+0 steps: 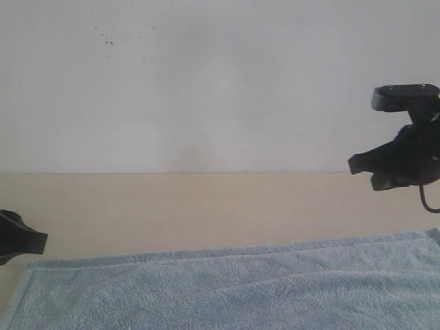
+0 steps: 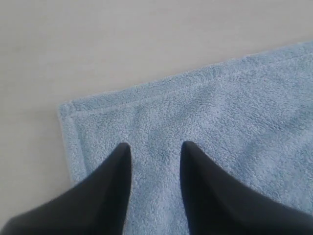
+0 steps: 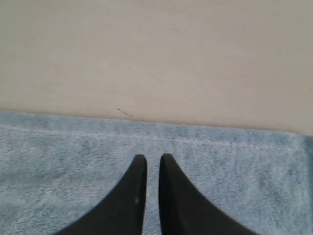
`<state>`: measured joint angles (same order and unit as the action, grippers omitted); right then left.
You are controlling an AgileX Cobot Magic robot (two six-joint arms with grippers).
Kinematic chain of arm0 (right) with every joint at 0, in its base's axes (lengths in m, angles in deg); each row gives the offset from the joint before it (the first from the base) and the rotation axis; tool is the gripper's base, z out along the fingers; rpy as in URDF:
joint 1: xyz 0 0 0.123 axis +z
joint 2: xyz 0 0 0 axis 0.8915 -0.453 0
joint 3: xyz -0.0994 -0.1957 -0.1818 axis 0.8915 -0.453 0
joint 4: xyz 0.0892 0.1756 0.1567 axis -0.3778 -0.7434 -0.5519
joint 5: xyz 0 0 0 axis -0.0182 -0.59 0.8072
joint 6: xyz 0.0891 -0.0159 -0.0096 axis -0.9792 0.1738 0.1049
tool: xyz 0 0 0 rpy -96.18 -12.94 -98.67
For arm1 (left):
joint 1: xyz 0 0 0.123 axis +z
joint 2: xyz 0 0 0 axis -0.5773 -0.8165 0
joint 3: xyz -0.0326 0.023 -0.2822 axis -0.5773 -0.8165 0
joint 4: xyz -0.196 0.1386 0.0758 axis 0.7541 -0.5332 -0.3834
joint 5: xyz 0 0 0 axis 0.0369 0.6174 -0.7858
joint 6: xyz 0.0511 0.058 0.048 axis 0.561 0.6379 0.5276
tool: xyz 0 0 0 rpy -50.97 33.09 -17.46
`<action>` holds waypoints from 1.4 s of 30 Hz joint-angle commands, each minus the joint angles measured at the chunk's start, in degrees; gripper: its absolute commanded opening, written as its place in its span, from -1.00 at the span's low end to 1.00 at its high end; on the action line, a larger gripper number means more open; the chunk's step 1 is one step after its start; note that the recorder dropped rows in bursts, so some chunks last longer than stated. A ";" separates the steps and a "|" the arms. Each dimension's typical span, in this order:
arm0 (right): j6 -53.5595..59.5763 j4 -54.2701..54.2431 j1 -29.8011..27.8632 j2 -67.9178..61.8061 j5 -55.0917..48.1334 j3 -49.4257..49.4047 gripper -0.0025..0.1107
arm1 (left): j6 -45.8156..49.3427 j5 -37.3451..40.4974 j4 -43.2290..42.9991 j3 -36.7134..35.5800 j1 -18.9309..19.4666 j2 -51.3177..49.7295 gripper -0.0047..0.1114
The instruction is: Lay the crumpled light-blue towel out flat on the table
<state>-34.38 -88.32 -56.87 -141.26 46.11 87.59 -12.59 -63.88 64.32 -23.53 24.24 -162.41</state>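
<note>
Pale table [image 1: 206,206] bears the towel [image 1: 240,282], seemingly flat where visible; left gripper [image 2: 156,145] parted, right gripper [image 3: 153,156] near-closed, both empty.

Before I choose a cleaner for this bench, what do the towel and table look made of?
Towel: pale blue terry cloth, fluffy looped pile with a stitched hem; cotton or microfibre, can't tell which.
Table: smooth, matte, pale beige with faint wood-like grain; possibly laminate rather than solid wood.

Light-blue towel [image 1: 240,289], flat on beige table [image 1: 172,206]
</note>
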 commanded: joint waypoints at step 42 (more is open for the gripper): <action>9.57 -10.77 6.97 3.47 -1.53 0.03 -0.80 | -5.52 -22.32 -0.86 6.89 7.45 -35.83 -0.85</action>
<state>-25.39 -98.85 -50.00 -138.26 44.79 87.59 -17.65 -84.03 63.46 -16.88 31.56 -196.93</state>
